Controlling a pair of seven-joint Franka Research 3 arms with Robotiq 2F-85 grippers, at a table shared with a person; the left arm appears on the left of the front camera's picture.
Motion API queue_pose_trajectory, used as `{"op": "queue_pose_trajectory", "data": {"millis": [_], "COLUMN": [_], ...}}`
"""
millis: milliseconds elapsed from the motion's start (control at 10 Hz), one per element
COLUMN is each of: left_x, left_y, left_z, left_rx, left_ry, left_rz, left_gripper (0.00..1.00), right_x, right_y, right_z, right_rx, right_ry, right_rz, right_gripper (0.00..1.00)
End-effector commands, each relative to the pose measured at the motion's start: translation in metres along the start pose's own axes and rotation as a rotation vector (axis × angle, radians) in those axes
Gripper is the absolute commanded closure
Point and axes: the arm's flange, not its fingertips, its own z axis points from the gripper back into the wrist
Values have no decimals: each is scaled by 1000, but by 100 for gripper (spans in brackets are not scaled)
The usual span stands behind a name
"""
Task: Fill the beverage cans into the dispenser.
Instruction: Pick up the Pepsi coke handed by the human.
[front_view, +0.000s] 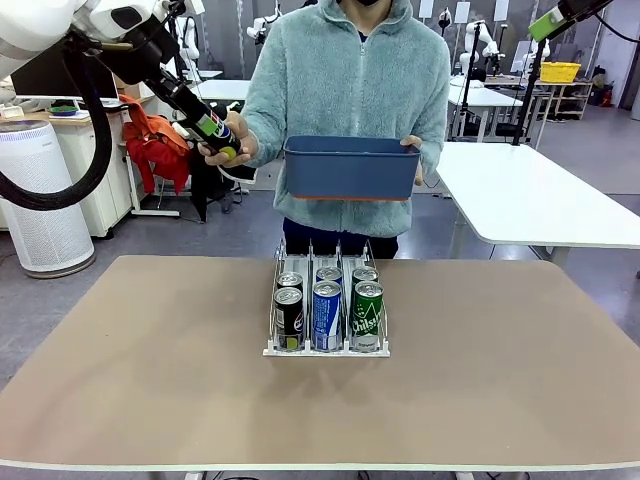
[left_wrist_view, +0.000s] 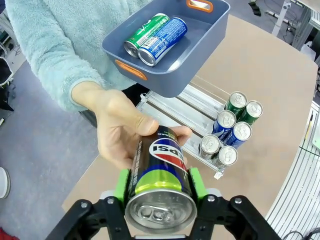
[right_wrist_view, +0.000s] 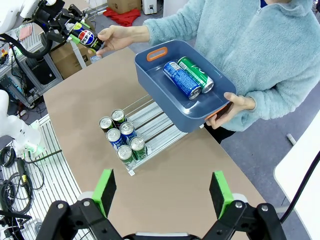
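My left gripper (left_wrist_view: 159, 186) is shut on a black beverage can (left_wrist_view: 161, 172), held in the air above the table's far left (front_view: 215, 128). A person's hand (left_wrist_view: 117, 127) grips the can's far end. The clear three-lane dispenser (front_view: 327, 350) stands mid-table and holds several cans at its front: black (front_view: 288, 315) on the left, blue (front_view: 327, 313) in the middle, green (front_view: 367, 312) on the right. High above the table, my right gripper (right_wrist_view: 162, 192) is open with nothing between its fingers.
The person's other hand holds a dark blue bin (front_view: 350, 170) over the table's far edge. In it lie a green can (left_wrist_view: 145, 31) and a blue can (left_wrist_view: 162, 37). Bare tabletop (front_view: 150, 370) surrounds the dispenser. A white table (front_view: 540, 200) stands at the back right.
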Motion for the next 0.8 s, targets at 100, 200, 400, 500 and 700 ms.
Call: {"op": "queue_pose_trajectory", "data": {"millis": [100, 200, 400, 500, 700], "left_x": [0, 0, 0, 0, 0], "left_y": [0, 0, 0, 0, 0], "left_z": [0, 0, 0, 0, 0], "left_rx": [0, 0, 0, 0, 0], "left_ry": [0, 0, 0, 0, 0], "left_rz": [0, 0, 0, 0, 0], "left_gripper": [49, 49, 49, 49, 49], "right_x": [0, 0, 0, 0, 0], "right_y": [1, 1, 1, 1, 1], "right_z": [-1, -1, -1, -1, -1], "right_rx": [4, 4, 4, 4, 4], "right_ry": [0, 0, 0, 0, 0], "right_rz": [-3, -3, -3, -3, -3], "right_gripper": [0, 0, 0, 0, 0]}}
